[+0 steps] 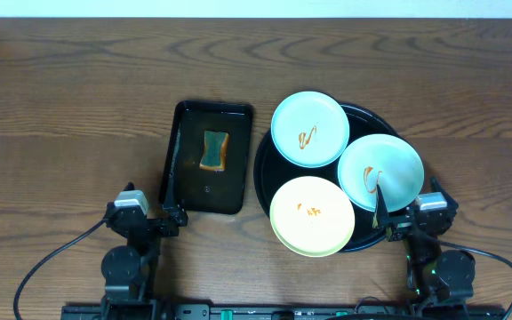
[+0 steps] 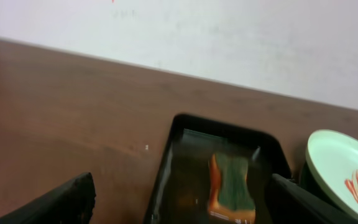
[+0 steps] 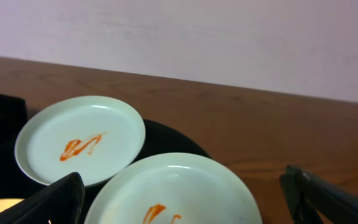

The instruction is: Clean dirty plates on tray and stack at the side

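The round black tray [image 1: 261, 169] holds three plates, each with orange-brown sauce marks. One mint-blue plate [image 1: 309, 129] sits at the back, another mint-blue plate [image 1: 382, 171] at the right, and a pale yellow plate [image 1: 313, 216] at the front. My right gripper [image 1: 410, 215] is open and empty at the tray's front right edge, its jaws [image 3: 182, 202] above the front right rim of the right plate [image 3: 179, 186]. The back plate [image 3: 79, 140] lies beyond it on the tray [image 3: 166, 140]. My left gripper [image 1: 147, 219] is open and empty, raised at the front left.
A rectangular black tray [image 1: 176, 169] left of the round tray holds a green and orange sponge [image 1: 213, 149]. The left wrist view shows the sponge [image 2: 232, 186] in this tray [image 2: 166, 158] and the back plate [image 2: 344, 171] at the right. Bare wooden table surrounds both trays.
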You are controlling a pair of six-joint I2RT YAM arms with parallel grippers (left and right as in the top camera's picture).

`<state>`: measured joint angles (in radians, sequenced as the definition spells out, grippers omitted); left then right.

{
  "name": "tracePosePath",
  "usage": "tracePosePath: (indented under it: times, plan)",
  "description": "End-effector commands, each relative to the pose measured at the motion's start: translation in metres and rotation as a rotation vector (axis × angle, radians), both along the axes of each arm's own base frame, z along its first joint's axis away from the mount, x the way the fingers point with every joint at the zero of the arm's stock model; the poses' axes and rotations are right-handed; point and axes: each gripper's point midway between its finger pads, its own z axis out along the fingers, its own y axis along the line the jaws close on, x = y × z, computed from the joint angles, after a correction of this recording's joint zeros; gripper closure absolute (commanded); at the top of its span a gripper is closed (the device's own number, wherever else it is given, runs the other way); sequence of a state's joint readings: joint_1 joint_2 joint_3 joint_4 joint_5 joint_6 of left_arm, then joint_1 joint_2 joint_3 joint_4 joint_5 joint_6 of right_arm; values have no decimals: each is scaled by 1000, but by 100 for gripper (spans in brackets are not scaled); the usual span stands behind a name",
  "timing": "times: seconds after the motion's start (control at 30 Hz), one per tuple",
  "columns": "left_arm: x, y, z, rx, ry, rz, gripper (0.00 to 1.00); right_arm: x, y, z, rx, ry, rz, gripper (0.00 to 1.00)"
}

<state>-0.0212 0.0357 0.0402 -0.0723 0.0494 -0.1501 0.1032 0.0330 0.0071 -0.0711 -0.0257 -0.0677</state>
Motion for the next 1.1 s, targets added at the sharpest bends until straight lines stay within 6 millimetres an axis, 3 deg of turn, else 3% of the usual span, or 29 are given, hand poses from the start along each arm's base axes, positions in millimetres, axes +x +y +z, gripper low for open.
tracePosePath:
  times: [0.0, 0.13, 0.33, 0.57, 0.7, 0.93, 1.07]
  plan:
    - [-2, 4, -1, -28, 58, 26, 12, -1, 3, -4, 115, 45, -1, 1]
    - [-3, 3, 6, -49, 149, 25, 12, -5, 2, -6, 163, 132, -14, 1]
    - [3, 2, 25, -45, 314, 25, 12, -13, 4, 7, 224, 310, -30, 1]
    - [34, -23, 50, -87, 498, -107, 12, -17, 40, 22, 264, 572, 137, 1]
    - [48, -31, 60, -109, 660, -144, 12, -16, 46, 23, 275, 754, 144, 1]
    - [57, -33, 46, -129, 883, -140, 12, -12, 56, 9, 296, 994, 155, 1]
    - [62, -33, 36, -131, 912, -137, 12, -15, 80, 3, 384, 1071, 279, 1]
